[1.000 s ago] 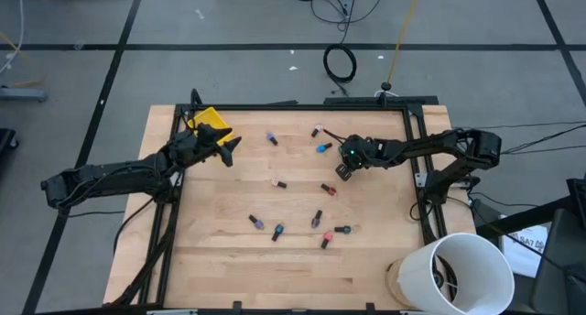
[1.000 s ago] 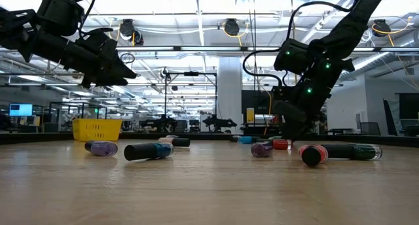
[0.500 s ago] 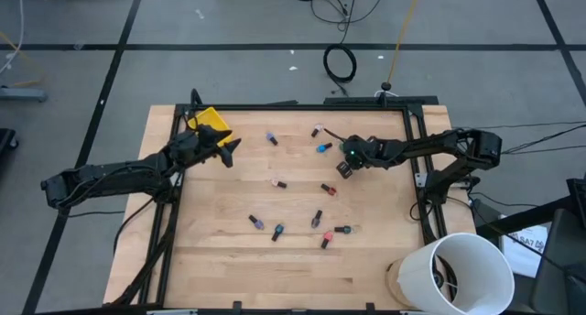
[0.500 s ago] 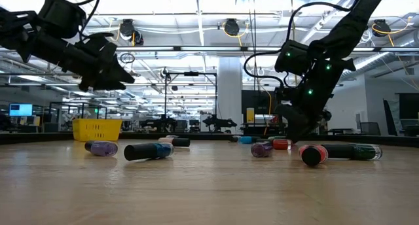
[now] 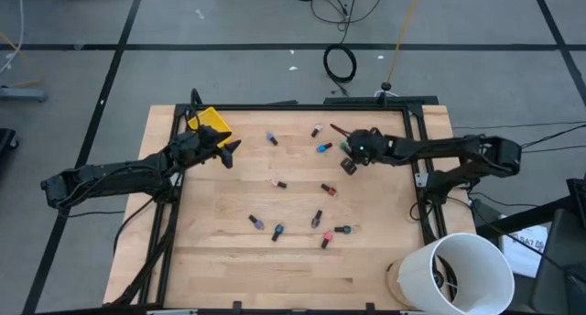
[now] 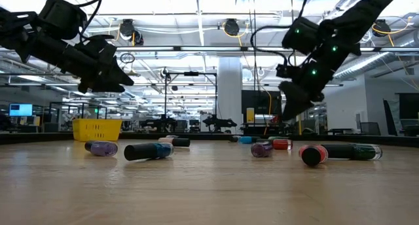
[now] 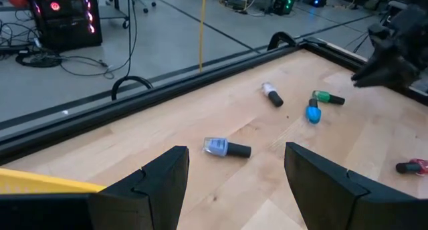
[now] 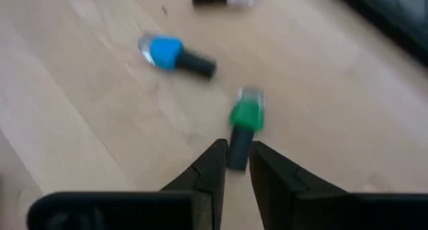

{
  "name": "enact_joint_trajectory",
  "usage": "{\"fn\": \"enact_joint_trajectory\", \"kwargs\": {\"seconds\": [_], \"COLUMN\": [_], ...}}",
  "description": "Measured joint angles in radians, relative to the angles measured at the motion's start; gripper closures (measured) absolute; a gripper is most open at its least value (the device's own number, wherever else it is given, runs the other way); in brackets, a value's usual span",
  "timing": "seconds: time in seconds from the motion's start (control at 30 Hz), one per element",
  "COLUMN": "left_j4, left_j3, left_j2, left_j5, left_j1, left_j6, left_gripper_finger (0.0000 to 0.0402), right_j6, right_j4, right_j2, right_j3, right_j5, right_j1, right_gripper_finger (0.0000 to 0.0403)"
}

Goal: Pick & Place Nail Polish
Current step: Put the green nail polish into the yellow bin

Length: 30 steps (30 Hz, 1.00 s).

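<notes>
Several nail polish bottles lie on their sides on the wooden table. A green one [image 8: 246,116] [image 7: 326,95] and a blue one [image 8: 164,51] [image 5: 322,147] lie at the far right. My right gripper [image 5: 347,166] [image 6: 288,114] hangs above the green bottle. Its fingers [image 8: 215,164] stand a narrow gap apart, and the bottle's dark cap shows beyond that gap, down on the table. My left gripper [image 5: 231,150] [image 7: 234,156] hovers open beside the yellow bin [image 5: 209,121] at the far left, with nothing between its fingers.
A pale blue bottle [image 7: 217,147] and a white one [image 7: 271,93] lie near the far rail [image 5: 302,106]. More bottles are scattered across the table's middle and near half [image 5: 317,219]. A white bucket [image 5: 462,271] stands off the near right corner.
My right gripper has risen from the table surface by the green bottle and now hangs clear above it, tipped a little flatter. The bottles lie where they were.
</notes>
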<state>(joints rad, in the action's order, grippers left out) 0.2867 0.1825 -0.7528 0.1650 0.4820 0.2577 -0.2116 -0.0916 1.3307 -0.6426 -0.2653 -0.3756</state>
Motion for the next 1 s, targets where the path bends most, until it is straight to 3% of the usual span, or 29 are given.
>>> {"fn": "enact_joint_trajectory", "kwargs": {"seconds": [0.37,0.5,0.73,1.0], "left_j4": [0.001,0.000,0.000,-0.001], "left_j3": [0.000,0.000,0.000,0.000], "left_j2": [0.000,0.000,0.000,0.000], "left_j5": [0.000,0.000,0.000,0.000], "left_j1": [0.000,0.000,0.000,0.000], "left_j6": [-0.001,-0.001,-0.005,-0.011], "left_gripper_finger": [0.0158,0.0158,0.0158,0.0158], "right_j6": [0.001,-0.016,-0.013,0.031], "right_j4": [0.042,0.091,0.121,0.122], "right_j2": [0.097,0.151,0.221,0.234], "right_j3": [-0.002,-0.002,-0.002,-0.003], "right_j5": [0.008,0.055,0.057,0.066], "right_j1": [-0.062,-0.070,-0.089,-0.109], "right_gripper_finger": [0.0188,0.0158,0.0159,0.0212]}}
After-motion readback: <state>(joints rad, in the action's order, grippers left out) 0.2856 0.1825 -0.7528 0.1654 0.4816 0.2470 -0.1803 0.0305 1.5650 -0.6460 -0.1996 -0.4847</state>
